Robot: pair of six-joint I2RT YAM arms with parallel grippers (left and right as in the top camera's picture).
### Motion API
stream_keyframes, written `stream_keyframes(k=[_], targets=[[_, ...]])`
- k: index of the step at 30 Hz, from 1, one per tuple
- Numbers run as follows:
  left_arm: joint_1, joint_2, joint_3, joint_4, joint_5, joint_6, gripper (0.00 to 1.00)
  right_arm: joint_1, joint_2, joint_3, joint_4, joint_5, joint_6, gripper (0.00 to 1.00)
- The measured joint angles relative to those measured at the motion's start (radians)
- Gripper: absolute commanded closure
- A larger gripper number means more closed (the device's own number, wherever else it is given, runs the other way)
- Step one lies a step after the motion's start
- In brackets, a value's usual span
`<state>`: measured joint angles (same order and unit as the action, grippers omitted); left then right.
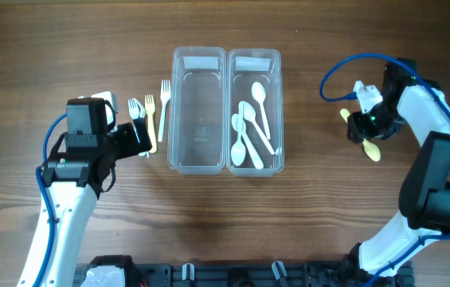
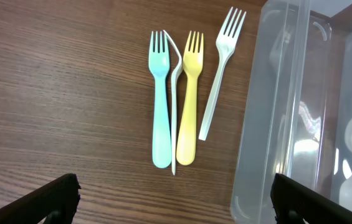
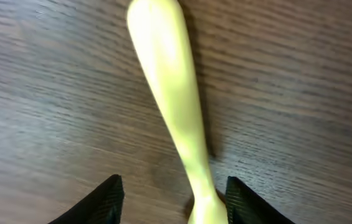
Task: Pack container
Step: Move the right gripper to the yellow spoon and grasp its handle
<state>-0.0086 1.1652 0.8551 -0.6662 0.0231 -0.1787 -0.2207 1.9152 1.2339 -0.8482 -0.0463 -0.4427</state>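
Two clear containers stand side by side at the table's middle. The left container [image 1: 198, 151] is empty. The right container [image 1: 255, 163] holds several white spoons [image 1: 248, 127]. A blue fork [image 2: 160, 106], a thin white fork [image 2: 174, 106], a yellow fork [image 2: 190, 99] and a white fork [image 2: 219, 68] lie on the table just left of the left container [image 2: 275, 124]. My left gripper [image 2: 176, 205] is open and empty, near the forks' handle ends. My right gripper [image 3: 172, 202] is open and straddles a yellow spoon [image 3: 169, 81] lying on the table at the right [image 1: 373, 150].
The forks also show in the overhead view [image 1: 151, 115]. The wooden table [image 1: 65, 48] stretches out on both sides of the containers. A blue cable [image 1: 344, 72] loops over the right arm.
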Motion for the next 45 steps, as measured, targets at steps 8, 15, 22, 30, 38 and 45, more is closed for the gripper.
stream_keyframes(k=[8, 15, 22, 30, 38, 45], targets=[[0.0, 0.0, 0.0, 0.0, 0.0, 0.0, 0.0, 0.0, 0.0, -0.045, 0.062, 0.035, 0.097, 0.84], [0.0, 0.0, 0.0, 0.0, 0.0, 0.0, 0.0, 0.0, 0.0, -0.055, 0.065, 0.043, 0.189, 0.96], [0.0, 0.0, 0.0, 0.0, 0.0, 0.0, 0.0, 0.004, -0.001, -0.053, 0.068, 0.044, 0.31, 0.96], [0.0, 0.0, 0.0, 0.0, 0.0, 0.0, 0.0, 0.056, -0.001, 0.008, 0.041, 0.013, 0.396, 0.96], [0.0, 0.0, 0.0, 0.0, 0.0, 0.0, 0.0, 0.18, -0.071, 0.106, 0.019, -0.097, 0.425, 0.96], [0.0, 0.0, 0.0, 0.0, 0.0, 0.0, 0.0, 0.225, -0.224, 0.136, 0.035, -0.114, 0.477, 0.95]])
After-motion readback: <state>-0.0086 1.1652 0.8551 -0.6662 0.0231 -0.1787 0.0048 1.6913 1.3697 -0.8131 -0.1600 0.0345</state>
